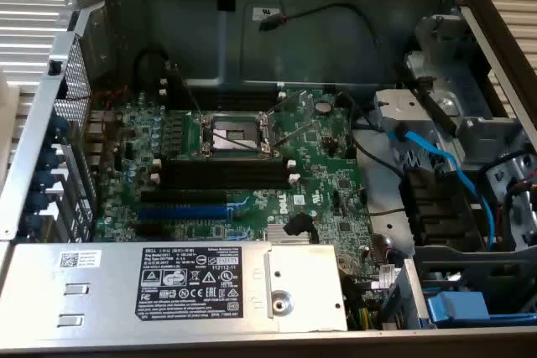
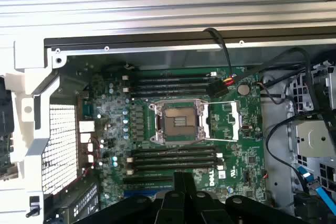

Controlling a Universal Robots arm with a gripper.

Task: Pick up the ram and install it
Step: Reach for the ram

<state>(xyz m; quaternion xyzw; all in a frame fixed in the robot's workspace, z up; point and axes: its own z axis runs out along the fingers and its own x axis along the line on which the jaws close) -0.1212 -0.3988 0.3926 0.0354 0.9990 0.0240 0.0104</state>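
Note:
My gripper hangs high over the back wall of the open computer case, well above the green motherboard. In the wrist view its dark fingers meet with nothing between them, so it is shut and empty. They point down toward the long black slots beside the processor socket. A second bank of black slots lies on the socket's other side. In the exterior view the black slots sit just in front of the socket, with a blue slot nearer the front. The ram is out of view.
A metal cover with a black Dell label spans the case front. A blue cable and a grey drive cage fill the exterior view's right. A black cable loops along the back wall. A perforated panel stands at the left.

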